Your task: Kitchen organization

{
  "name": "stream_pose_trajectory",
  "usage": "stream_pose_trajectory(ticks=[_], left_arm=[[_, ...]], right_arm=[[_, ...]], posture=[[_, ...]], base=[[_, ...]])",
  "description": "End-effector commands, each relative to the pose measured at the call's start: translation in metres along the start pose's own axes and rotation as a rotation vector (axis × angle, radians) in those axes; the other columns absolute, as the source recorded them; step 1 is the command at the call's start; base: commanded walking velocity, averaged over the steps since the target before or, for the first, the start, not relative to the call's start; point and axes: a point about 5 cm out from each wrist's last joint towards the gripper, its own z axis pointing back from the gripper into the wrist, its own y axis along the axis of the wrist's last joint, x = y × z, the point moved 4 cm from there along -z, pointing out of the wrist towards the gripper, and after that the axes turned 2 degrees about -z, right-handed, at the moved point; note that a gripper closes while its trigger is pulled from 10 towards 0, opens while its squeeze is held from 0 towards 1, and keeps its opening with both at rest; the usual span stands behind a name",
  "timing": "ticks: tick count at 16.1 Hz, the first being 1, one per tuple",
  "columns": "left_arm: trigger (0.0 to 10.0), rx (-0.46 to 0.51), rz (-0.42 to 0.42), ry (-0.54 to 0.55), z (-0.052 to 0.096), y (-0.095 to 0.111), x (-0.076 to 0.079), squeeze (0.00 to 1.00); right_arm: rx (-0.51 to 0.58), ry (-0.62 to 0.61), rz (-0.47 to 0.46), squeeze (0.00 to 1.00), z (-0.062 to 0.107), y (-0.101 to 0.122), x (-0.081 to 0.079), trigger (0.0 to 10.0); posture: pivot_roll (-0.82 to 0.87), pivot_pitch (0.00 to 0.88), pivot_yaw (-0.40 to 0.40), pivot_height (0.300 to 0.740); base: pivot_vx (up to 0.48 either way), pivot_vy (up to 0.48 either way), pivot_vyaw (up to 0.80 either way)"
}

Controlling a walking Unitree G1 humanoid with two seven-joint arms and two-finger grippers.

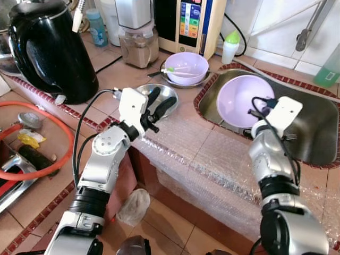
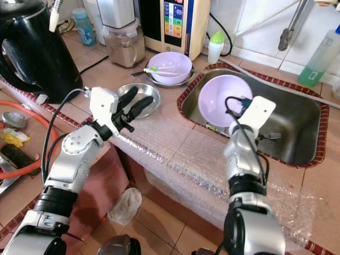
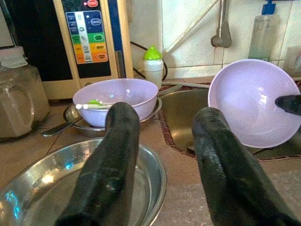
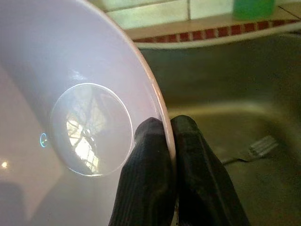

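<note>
Two lilac plastic bowls are in view. The right gripper (image 4: 170,141) has its two black fingers pinched tight on the rim of one lilac bowl (image 1: 241,100), one finger inside the rim and one outside. That bowl is held tilted up on edge over the steel sink (image 1: 319,127), its hollow facing the robot. Beyond the gripper's fingertips, a single fork (image 4: 256,148) lies on the sink floor, apart from the bowl. The sink floor on the far side of the bowl's rim from its hollow is open steel.

The second lilac bowl (image 1: 186,67) sits upright just beyond the left gripper (image 1: 157,105), resting in a shallow steel dish, with one white and green utensil (image 1: 175,69) lying across it. The left gripper hovers over one round steel plate (image 1: 171,91) on the tiled counter (image 1: 106,66). Its fingers stand well apart and hold nothing. The plate is directly under the fingertips, close to the sink's red-tiled edge.

Behind the bowl stand one blender jar (image 1: 139,45), one white appliance with coloured buttons (image 1: 188,24), and one small white bottle with a green cap (image 1: 230,47). One black kettle (image 1: 50,50) stands well to the left gripper's left. A sheet of bubble wrap (image 1: 212,159) covers the counter's front edge between the two arms, hanging down over the front.
</note>
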Motion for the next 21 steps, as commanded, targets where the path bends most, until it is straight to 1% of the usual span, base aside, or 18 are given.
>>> stream_pose_trajectory(ticks=[1, 3, 4, 5, 6, 8, 9, 12, 13, 14, 15, 16, 18, 19, 20, 21], left_arm=[[10.0, -0.005, -0.021, -0.018, 0.001, 0.003, 0.003, 1.00], [10.0, -0.036, -0.025, -0.049, 0.004, 0.001, 0.005, 1.00], [10.0, -0.054, -0.031, -0.070, 0.005, -0.001, 0.006, 1.00], [10.0, -0.122, -0.055, -0.147, 0.012, -0.009, 0.011, 1.00], [10.0, -0.139, -0.063, -0.174, 0.014, -0.010, 0.013, 1.00], [10.0, -0.188, -0.070, -0.208, 0.019, -0.016, 0.015, 1.00], [10.0, -0.195, -0.074, -0.216, 0.020, -0.017, 0.016, 1.00], [10.0, -0.210, -0.064, -0.229, 0.022, -0.016, 0.017, 1.00], [10.0, -0.214, -0.066, -0.232, 0.020, -0.016, 0.017, 1.00], [10.0, -0.214, -0.068, -0.235, 0.018, -0.015, 0.017, 1.00], [10.0, -0.212, -0.070, -0.237, 0.016, -0.013, 0.017, 1.00], [10.0, -0.215, -0.067, -0.239, 0.014, -0.012, 0.017, 1.00], [10.0, -0.227, -0.071, -0.243, 0.012, -0.014, 0.016, 1.00], [10.0, -0.231, -0.068, -0.245, 0.012, -0.014, 0.016, 1.00], [10.0, -0.233, -0.067, -0.246, 0.011, -0.014, 0.016, 1.00], [10.0, -0.238, -0.069, -0.251, 0.010, -0.015, 0.015, 1.00]], right_arm=[[0.001, -0.016, 0.012, 0.00, -0.002, 0.000, 0.002, 0.0], [-0.039, -0.050, 0.075, 0.00, -0.005, -0.007, 0.008, 0.0], [-0.070, -0.064, 0.094, 0.00, -0.006, -0.013, 0.010, 3.1], [-0.144, -0.068, 0.169, 0.22, -0.007, -0.025, 0.012, 10.0], [-0.162, -0.069, 0.149, 1.00, -0.007, -0.028, 0.012, 10.0], [-0.196, -0.049, 0.152, 1.00, -0.005, -0.036, 0.007, 10.0], [-0.195, -0.044, 0.157, 1.00, -0.005, -0.036, 0.005, 10.0], [-0.183, -0.001, 0.155, 1.00, -0.003, -0.039, -0.006, 10.0], [-0.148, 0.050, 0.184, 1.00, -0.002, -0.036, -0.016, 10.0], [-0.127, 0.104, 0.172, 1.00, 0.000, -0.034, -0.024, 10.0], [-0.084, 0.164, 0.175, 1.00, 0.002, -0.030, -0.033, 10.0], [-0.059, 0.191, 0.211, 1.00, 0.004, -0.029, -0.036, 10.0], [-0.050, 0.201, 0.264, 1.00, 0.010, -0.037, -0.032, 10.0], [-0.061, 0.201, 0.222, 1.00, 0.012, -0.041, -0.029, 10.0], [-0.059, 0.200, 0.210, 1.00, 0.014, -0.044, -0.026, 10.0], [-0.019, 0.206, 0.239, 1.00, 0.017, -0.042, -0.018, 10.0]], posture=[[0.04, 0.014, 0.035, 0.740], [0.04, 0.017, 0.036, 0.740], [0.04, 0.017, 0.036, 0.740], [0.06, 0.031, 0.037, 0.740], [0.06, 0.031, 0.037, 0.740], [0.07, 0.043, 0.037, 0.740], [0.07, 0.050, 0.037, 0.740], [0.08, 0.056, 0.041, 0.740], [0.08, 0.057, 0.045, 0.740], [0.08, 0.059, 0.051, 0.740], [0.07, 0.059, 0.053, 0.740], [0.07, 0.059, 0.058, 0.740], [0.06, 0.057, 0.068, 0.740], [0.06, 0.054, 0.073, 0.740], [0.06, 0.054, 0.073, 0.740], [0.04, 0.046, 0.084, 0.740]], base=[[0.000, 0.000, 0.00], [0.000, 0.000, 0.00], [0.000, 0.000, 0.00], [0.000, 0.000, 0.00], [0.000, 0.000, 0.00], [0.000, 0.000, 0.00], [0.000, 0.000, 0.00], [0.000, 0.000, 0.00], [0.000, 0.000, 0.00], [0.000, 0.000, 0.00], [0.000, 0.000, 0.00], [0.000, 0.000, 0.00], [0.000, 0.000, 0.00], [0.000, 0.000, 0.00], [0.000, 0.000, 0.00], [0.000, 0.000, 0.00]])
